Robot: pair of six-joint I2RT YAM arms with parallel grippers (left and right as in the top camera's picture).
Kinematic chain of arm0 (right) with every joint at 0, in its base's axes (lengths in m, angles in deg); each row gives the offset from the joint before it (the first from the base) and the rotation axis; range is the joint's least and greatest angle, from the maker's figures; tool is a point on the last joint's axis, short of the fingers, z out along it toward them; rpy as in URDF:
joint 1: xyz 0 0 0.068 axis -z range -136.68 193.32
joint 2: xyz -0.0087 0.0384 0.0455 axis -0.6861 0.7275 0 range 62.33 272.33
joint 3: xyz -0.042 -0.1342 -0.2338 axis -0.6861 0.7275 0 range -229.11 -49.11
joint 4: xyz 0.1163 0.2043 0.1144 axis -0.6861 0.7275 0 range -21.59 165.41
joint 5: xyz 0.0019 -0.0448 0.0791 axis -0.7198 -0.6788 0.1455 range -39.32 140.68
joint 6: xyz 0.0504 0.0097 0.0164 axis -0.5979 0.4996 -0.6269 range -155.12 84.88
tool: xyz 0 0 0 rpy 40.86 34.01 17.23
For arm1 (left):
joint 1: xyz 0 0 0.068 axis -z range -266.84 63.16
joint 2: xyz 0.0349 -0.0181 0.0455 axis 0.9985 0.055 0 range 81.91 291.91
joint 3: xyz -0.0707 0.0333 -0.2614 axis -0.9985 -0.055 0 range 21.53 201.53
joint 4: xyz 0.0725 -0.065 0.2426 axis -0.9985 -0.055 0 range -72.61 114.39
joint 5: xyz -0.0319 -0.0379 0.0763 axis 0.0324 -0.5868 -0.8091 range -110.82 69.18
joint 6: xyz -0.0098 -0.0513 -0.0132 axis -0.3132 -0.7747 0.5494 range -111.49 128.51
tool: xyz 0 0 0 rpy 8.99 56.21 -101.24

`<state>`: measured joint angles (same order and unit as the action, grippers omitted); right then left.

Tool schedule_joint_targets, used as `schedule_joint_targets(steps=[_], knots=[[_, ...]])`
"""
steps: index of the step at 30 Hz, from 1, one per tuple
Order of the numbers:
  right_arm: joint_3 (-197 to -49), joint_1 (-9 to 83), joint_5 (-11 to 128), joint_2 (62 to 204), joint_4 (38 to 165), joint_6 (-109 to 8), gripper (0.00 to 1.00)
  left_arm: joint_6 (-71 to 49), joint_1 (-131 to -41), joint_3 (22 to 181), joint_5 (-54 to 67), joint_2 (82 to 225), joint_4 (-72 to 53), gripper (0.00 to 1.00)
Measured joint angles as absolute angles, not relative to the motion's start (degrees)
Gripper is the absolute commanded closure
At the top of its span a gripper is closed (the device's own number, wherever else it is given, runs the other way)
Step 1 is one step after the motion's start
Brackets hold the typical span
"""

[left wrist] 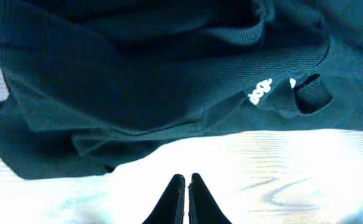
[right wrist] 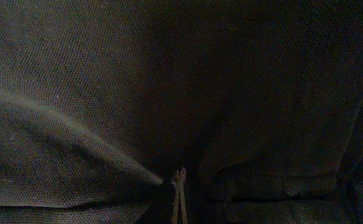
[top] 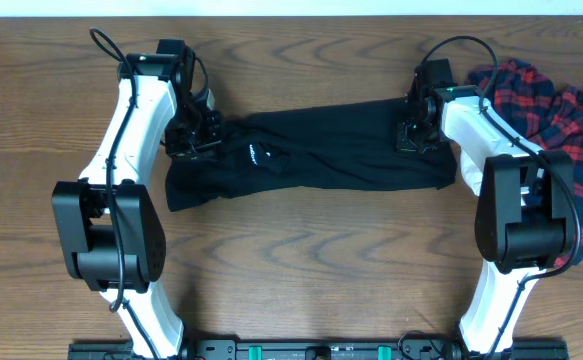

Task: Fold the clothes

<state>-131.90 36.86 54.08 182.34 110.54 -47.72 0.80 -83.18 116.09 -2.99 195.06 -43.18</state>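
black garment (top: 341, 145): it is laid across the middle of the bench (top: 301, 250), stretched in a long band from centre left to centre right of the overhead view, with a wider, rumpled lobe at its lower-left end.
left hand (top: 199, 138): it is seen at the left end of the garment. in the left wrist view the fingertips (left wrist: 176, 190) are pressed together over bare wood at the bottom centre of the frame, and no cloth is seen between them.
right hand (top: 418, 135): it is set on the upper-right corner of the garment. in the right wrist view the tips are clenched on the black cloth at the bottom centre, and creases are drawn in towards them.
what stands in the way: the right end of the garment is partly covered by the right arm (top: 491, 140). the right wrist view is filled by dark mesh-like fabric, so nothing else can be told there.
other things: a red and blue plaid garment (top: 561, 105) is heaped at the upper right of the overhead view, partly hidden behind the right arm. a black rail (top: 321, 350) is seen along the bottom edge.
writing: a small white print (left wrist: 260, 93) is carried on the black garment, right of centre in the left wrist view. it cannot be read.
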Motion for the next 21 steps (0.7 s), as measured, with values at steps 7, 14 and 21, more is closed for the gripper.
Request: schedule_joint_targets(steps=[7,14,21], knots=[[-131.94,36.86,54.06,182.34,110.63,-47.72,0.99,0.78,-83.03,116.16,-2.75,194.95,-29.67,0.94],[-131.94,36.86,54.06,182.34,110.65,-47.72,0.99,0.36,-80.80,116.16,-2.73,195.10,-25.32,0.94],[-131.94,36.86,54.04,182.34,110.80,-47.74,0.99,-0.07,-76.91,114.47,-2.60,198.73,-25.67,0.94]])
